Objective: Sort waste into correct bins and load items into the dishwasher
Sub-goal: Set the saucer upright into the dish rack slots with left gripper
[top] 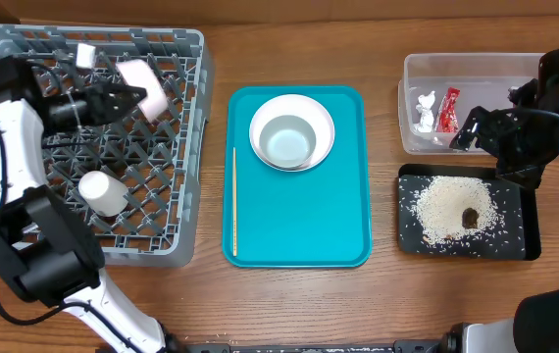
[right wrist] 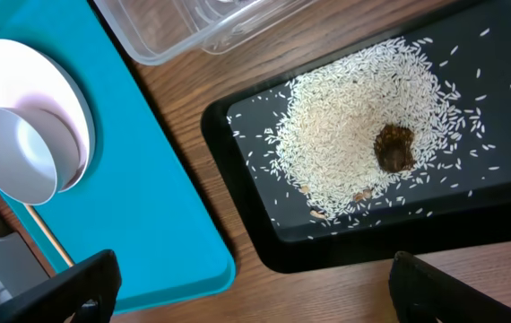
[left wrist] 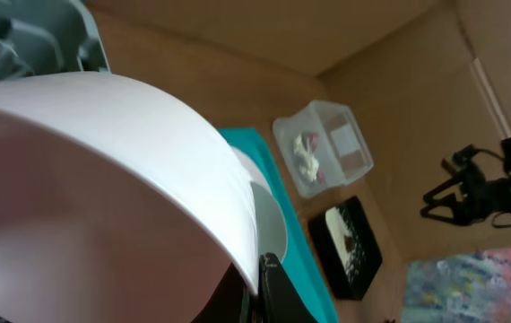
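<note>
My left gripper (top: 123, 98) is shut tight on the pale pink bowl (top: 145, 86), held tilted over the dish rack (top: 183, 147) toward its 12 o'clock side. Risk: if released at this tilt, the bowl may roll toward the white cup (top: 101, 191) at 6 o'clock. My right gripper (top: 466, 135) hangs wide open and empty by the black tray (top: 530, 245).

left claw (left wrist: 257, 289): clamped on the rim of the pale pink bowl, both dark fingers showing.
pale pink bowl (left wrist: 103, 197): fills the view above and left of the claw.
dish rack (left wrist: 49, 31): grey corner, far up-left of the claw.
teal tray (left wrist: 296, 242): just beyond the claw, the white plate (left wrist: 269, 211) edge on it.
black tray (left wrist: 363, 269): right of the claw, holding rice (left wrist: 338, 224) and a brown lump (left wrist: 351, 240).
clear tub (left wrist: 350, 121): beside the black tray, holding the tissue (left wrist: 307, 164) and red wrapper (left wrist: 320, 176).
right arm (left wrist: 498, 184): far right of the claw.
</note>
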You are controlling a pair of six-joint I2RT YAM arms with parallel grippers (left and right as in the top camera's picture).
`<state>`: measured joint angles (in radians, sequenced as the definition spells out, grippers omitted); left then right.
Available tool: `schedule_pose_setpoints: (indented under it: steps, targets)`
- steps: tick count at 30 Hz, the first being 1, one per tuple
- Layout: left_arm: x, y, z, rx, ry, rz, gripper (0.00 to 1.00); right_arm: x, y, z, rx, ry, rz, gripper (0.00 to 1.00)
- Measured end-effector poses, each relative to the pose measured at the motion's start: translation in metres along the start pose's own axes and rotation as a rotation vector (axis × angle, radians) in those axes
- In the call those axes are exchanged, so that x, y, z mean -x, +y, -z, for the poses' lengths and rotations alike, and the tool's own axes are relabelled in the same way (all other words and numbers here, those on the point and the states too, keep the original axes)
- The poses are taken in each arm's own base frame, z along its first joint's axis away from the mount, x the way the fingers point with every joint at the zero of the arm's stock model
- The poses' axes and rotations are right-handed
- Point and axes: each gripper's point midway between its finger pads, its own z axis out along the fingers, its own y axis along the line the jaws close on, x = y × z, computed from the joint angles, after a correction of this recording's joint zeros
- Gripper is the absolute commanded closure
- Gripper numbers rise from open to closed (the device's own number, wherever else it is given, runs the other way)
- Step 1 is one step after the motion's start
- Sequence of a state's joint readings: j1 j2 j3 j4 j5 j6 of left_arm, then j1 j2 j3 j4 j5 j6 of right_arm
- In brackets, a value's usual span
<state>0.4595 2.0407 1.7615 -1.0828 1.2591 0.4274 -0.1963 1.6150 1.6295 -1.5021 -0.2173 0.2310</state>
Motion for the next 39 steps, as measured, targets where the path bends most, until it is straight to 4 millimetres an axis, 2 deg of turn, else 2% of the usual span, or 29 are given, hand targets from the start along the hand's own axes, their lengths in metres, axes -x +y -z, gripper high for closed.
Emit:
schedule_pose_setpoints:
  steps: [4, 13, 20, 30, 39]
  targets:
    - [0.010, 0.001, 0.013, -0.022, -0.054, -0.031, 0.96, -0.001, 0.000, 0.000, -0.001, 0.004, -0.001, 0.04]
    - [0.015, 0.011, 0.020, 0.022, -0.068, -0.070, 0.96, -0.002, -0.001, 0.000, -0.003, 0.009, -0.002, 0.05]
    - [0.017, 0.027, 0.021, 0.108, -0.052, -0.121, 0.96, -0.002, -0.001, 0.000, -0.003, 0.010, -0.003, 0.06]
    - [0.022, 0.034, 0.022, 0.139, -0.059, -0.168, 0.96, -0.004, -0.001, 0.000, -0.005, 0.016, -0.004, 0.07]
    - [0.018, 0.055, 0.008, 0.123, -0.049, -0.166, 0.96, -0.004, -0.001, 0.000, -0.005, 0.017, -0.004, 0.07]
